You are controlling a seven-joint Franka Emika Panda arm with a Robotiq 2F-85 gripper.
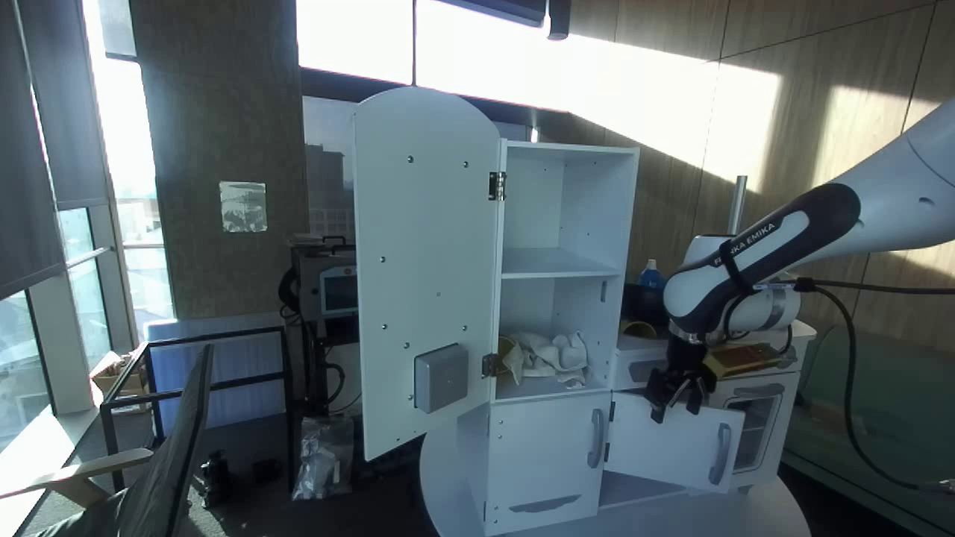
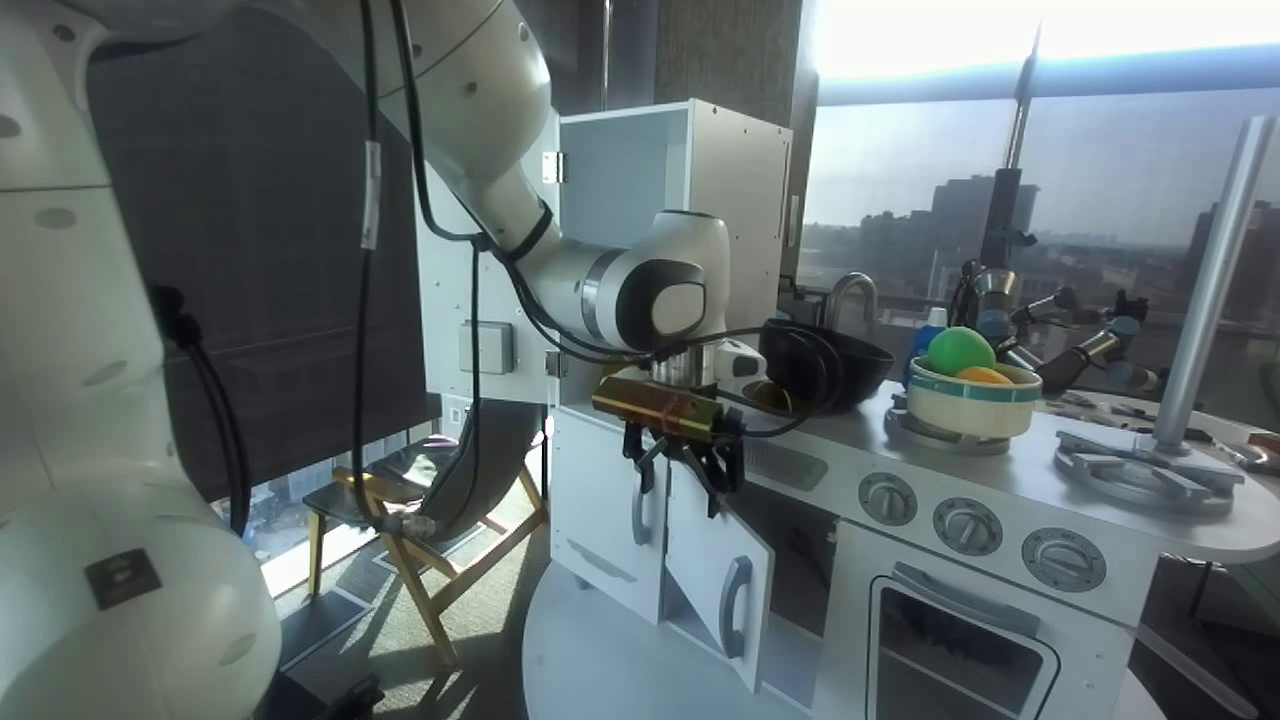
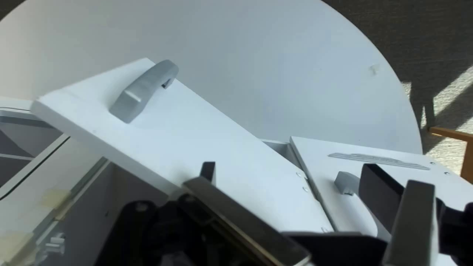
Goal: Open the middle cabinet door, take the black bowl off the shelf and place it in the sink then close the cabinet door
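We see the gripper (image 1: pixel 677 408) near the top of the middle cabinet door (image 1: pixel 671 451), its 2 jaws spread wide and holding nothing. That door stands partway open, and the tall arched door (image 1: pixel 427 246) is open too. In an exterior view a black bowl (image 2: pixel 862 372) sits by the tap (image 2: pixel 853 279); from here we can't quite tell whether it rests in the sink.

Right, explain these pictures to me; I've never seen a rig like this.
The machine is a robot arm. Two pictures come from cameras standing outside it; the close one is from its wrist, looking down past its open jaws. They hold nothing and are near the open middle cabinet door of a white toy kitchen. On the countertop is a cream pot containing a green ball and something orange. A black bowl is there too; what it rests on is hidden.
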